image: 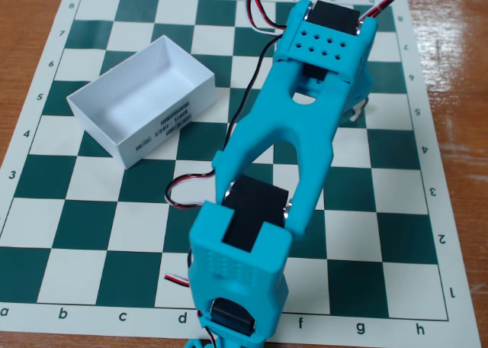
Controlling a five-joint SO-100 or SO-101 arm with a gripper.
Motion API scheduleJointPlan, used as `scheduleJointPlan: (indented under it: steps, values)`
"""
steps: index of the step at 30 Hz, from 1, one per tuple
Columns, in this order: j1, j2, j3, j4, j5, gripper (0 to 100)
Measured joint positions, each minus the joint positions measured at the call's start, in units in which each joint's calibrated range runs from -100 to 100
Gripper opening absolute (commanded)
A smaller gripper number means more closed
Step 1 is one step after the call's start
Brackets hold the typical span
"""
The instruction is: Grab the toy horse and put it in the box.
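The white shallow box (145, 96) with a barcode label on its near long side stands open and empty on the left part of the chessboard. The blue arm reaches from the bottom edge up to the far right of the board. Its wrist block (324, 46) covers the gripper (360, 95), of which only a blue edge shows at the wrist's right side. A small pale sliver (355, 111) pokes out just below that edge; it may be the toy horse, but I cannot tell. The jaws are hidden.
The green and white chessboard mat (91, 233) lies on a brown wooden table (457, 73). Red and black cables (229, 127) loop along the arm's left side, close to the box's right corner.
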Motion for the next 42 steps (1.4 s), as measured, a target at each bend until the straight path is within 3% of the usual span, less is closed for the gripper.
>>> scheduleJointPlan:
  steps: [13, 19, 26, 42]
  values:
    - [-0.1, 13.1, -14.1, -7.9, -2.1, 0]
    - [1.3, 17.2, -14.6, -13.2, -4.0, 13]
    - [3.0, 21.8, -14.6, -17.5, -6.7, 15]
    - [3.1, 27.1, -14.6, -13.4, -12.0, 17]
